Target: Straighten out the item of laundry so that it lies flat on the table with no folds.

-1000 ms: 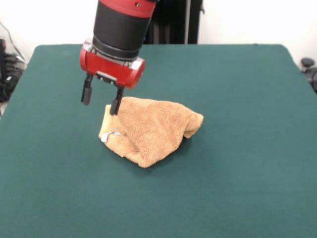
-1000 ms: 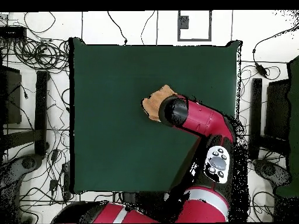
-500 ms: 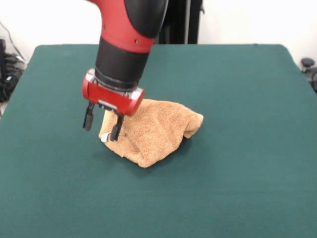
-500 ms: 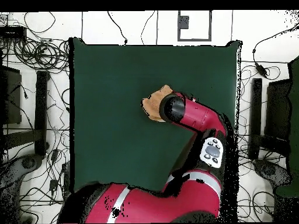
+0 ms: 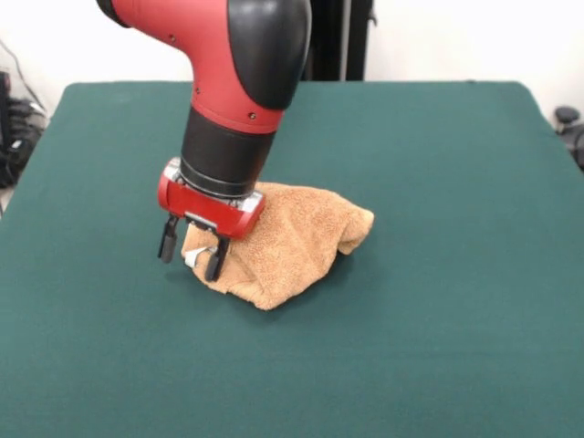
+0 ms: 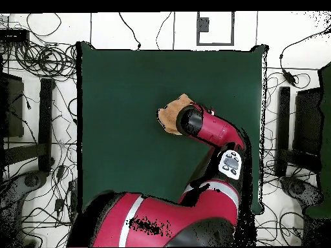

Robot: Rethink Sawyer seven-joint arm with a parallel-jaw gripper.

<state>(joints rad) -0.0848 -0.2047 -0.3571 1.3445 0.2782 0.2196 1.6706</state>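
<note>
The orange-tan towel (image 5: 290, 239) lies bunched and folded on the dark green table (image 5: 438, 292), left of centre in the front view. A small white tag (image 5: 191, 259) shows at its left corner. My gripper (image 5: 192, 253) is open, low over the table, with its two fingers straddling that left corner by the tag. In the overhead view the towel (image 6: 170, 113) peeks out from under the red arm (image 6: 213, 132), which hides the gripper.
Broad green felt lies around the towel on all sides. Cables and dark equipment (image 6: 39, 116) lie on the floor beside the table in the overhead view.
My gripper has come down from above the towel's left edge to table height at the tagged corner, staying open. The towel has kept its shape.
</note>
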